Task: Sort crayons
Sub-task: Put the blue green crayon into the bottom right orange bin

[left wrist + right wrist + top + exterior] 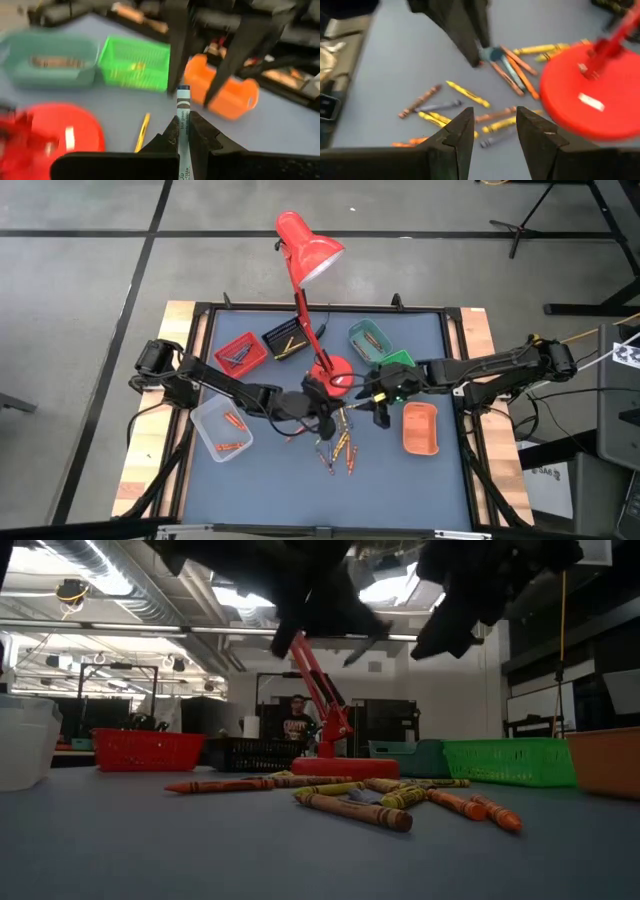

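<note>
above blue table, left gripper [184,131] clamps a blue-grey crayon [183,107].

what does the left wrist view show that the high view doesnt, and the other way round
Only the left wrist view shows the left tool shut on a blue-grey crayon that sticks out past its tips.

Only the high view shows the clear tray, the red tray, the lamp's shade and most of the loose crayons on the mat.

Both show the green tray, the orange tray, the teal tray and the lamp's red base.
</note>
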Available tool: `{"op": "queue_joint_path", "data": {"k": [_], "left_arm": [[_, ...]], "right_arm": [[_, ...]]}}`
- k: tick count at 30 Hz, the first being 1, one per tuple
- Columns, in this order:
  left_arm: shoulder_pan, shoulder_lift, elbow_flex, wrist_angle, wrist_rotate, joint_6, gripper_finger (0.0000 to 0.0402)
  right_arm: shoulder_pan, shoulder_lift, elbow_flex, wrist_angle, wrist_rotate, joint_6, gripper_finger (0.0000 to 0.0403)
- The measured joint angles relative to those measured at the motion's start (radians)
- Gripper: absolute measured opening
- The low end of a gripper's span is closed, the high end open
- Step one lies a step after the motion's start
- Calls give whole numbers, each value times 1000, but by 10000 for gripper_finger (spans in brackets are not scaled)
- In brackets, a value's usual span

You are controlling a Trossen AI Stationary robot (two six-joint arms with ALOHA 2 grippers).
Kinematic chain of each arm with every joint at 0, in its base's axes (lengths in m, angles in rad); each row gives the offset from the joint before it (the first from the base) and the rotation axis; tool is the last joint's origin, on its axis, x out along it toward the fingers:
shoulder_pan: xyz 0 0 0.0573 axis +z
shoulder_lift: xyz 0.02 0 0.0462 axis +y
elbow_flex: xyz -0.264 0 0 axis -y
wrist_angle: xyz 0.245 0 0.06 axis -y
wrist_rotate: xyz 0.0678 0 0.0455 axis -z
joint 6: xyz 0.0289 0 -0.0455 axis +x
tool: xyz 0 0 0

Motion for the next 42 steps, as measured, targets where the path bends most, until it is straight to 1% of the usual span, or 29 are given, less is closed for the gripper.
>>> {"op": "queue_joint_path", "data": {"k": [3,10,15,23,26,32,35,38,42], "left_arm": [[0,-1,0,102,-2,86,2],[0,-1,0,236,-2,184,7],[1,-1,0,246,-1,206,8],[1,-1,0,252,0,207,9],[1,-1,0,274,0,207,9],[8,-1,0,288,2,207,9],[9,-1,0,289,3,207,9],[9,-1,0,290,3,207,9],[10,-1,0,289,2,207,9]], "right_arm": [[0,0,0,63,-36,-19,145],[0,0,0,196,-38,-81,145],[0,0,0,272,-79,-92,145],[0,0,0,282,-88,-103,142],[0,0,0,284,-88,-103,127],[-1,0,0,288,-88,-111,77],[-1,0,-1,288,-88,-112,58],[-1,0,-1,287,-88,-112,50],[-2,0,-1,278,-88,-111,50]]}}
